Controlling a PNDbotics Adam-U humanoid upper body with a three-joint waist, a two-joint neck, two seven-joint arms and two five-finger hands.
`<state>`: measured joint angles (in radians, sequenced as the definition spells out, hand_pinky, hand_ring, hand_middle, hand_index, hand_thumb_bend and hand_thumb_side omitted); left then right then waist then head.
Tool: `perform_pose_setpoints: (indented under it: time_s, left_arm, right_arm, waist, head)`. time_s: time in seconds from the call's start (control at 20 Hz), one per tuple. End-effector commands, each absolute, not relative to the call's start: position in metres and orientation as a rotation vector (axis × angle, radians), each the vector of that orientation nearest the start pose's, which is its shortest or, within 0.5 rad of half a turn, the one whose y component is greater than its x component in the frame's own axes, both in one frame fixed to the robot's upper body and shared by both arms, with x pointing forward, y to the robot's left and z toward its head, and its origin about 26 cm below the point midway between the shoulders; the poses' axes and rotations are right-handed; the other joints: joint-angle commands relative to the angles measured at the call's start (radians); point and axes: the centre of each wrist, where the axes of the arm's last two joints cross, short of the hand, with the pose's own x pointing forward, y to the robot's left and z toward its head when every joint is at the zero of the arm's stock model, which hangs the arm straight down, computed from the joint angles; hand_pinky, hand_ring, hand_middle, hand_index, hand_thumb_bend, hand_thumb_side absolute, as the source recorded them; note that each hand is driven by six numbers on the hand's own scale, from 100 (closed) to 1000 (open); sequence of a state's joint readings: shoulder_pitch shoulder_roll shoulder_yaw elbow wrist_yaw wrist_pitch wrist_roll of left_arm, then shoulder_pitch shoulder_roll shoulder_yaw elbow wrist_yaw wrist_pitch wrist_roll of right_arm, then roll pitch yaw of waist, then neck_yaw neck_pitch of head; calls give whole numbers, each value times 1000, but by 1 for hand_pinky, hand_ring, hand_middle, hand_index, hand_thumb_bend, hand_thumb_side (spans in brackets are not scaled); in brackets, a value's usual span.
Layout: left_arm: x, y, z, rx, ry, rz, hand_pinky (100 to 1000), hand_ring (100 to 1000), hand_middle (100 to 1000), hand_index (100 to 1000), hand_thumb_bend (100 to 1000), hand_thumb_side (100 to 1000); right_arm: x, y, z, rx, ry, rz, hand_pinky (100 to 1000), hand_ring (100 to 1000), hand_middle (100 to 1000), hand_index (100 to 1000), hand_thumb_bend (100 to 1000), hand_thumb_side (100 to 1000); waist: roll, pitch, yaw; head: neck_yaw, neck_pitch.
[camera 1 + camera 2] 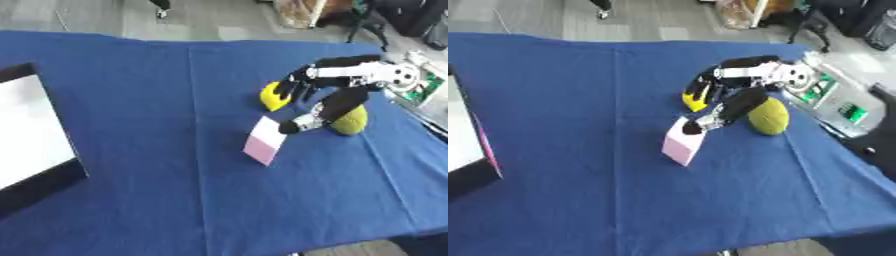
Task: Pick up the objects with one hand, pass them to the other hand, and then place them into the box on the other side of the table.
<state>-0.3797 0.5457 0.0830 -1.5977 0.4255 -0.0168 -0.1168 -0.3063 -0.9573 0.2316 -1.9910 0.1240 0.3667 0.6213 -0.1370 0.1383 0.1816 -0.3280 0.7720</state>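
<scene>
My right hand [322,102] comes in from the right, low over the blue table [140,90]. Its fingers [293,85] hang above a yellow object [272,98]. Its thumb [306,120] stretches forward and its tip is in the air above a pale pink block [265,141], which stands tilted on the cloth. A yellow-green rounded object [768,116] lies just right of the thumb, partly hidden by it. Fingers and thumb are spread apart and enclose nothing. The box [39,186], white inside with a black rim, sits at the table's left edge. My left hand does not show.
A grey unit with green parts [833,102] is part of my right arm. The blue cloth ends at the front edge [350,240], with floor beyond the far edge.
</scene>
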Motion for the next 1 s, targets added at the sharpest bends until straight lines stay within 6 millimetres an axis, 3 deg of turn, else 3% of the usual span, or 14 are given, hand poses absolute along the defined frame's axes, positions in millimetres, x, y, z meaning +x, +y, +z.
perform_pose_setpoints:
  time_s: [0.05, 0.65, 1.0]
  left_arm:
    - [350, 363, 189, 24, -2018, -274, 1000, 916, 733, 729, 146, 797]
    - [350, 368, 186, 41, -2009, -269, 1000, 916, 733, 728, 145, 798]
    - [350, 368, 186, 41, -2008, -269, 1000, 916, 732, 728, 146, 801]
  right_arm:
    - [290, -296, 240, -384, -1264, 1449, 794, 808, 804, 890, 579, 591]
    - [293, -294, 255, -367, -1280, 1462, 798, 812, 810, 901, 577, 581]
    - [292, -296, 253, -275, -1205, 1449, 796, 813, 808, 905, 558, 610]
  waist:
    - [-10, -33, -6]
    - [-9, -37, -18]
    - [-10, -34, -10]
  head:
    - [4, -2]
    - [19, -2]
    - [29, -2]
